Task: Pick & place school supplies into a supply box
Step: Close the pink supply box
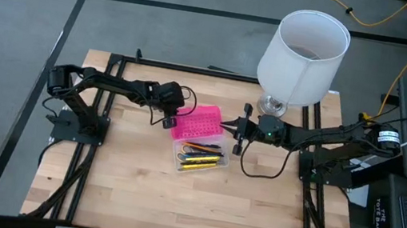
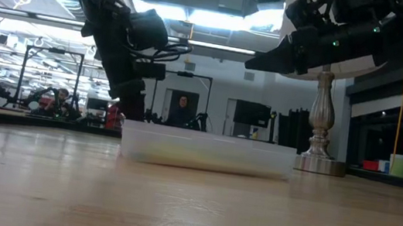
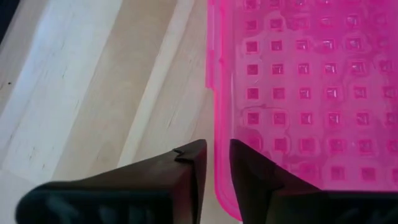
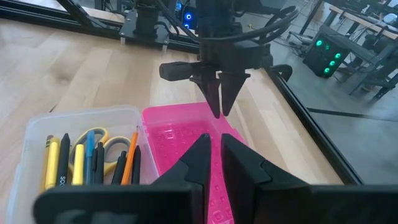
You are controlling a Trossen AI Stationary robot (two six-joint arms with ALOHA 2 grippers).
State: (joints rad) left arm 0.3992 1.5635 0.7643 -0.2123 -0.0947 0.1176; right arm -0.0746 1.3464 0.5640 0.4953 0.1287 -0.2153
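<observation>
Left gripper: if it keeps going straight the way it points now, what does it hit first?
Probably the pink lid. The left gripper already has its fingers straddling the lid's edge, one finger on each side, so pushing on would run the lid deeper between them. Depth is unclear.

Layout, seen from above. A clear rectangular plastic supply box [image 1: 198, 158] lies near the middle of the wooden counter [image 1: 173, 207]; pens, pencils and yellow-handled scissors [image 4: 93, 144] lie inside it. Its pink textured lid [image 1: 198, 121] lies open on the far side. The left end effector [image 1: 169, 122] is at the lid's left edge, the right end effector [image 1: 238, 134] just beyond its right edge. A white lampshade [image 1: 303, 56] stands at the far right.
</observation>
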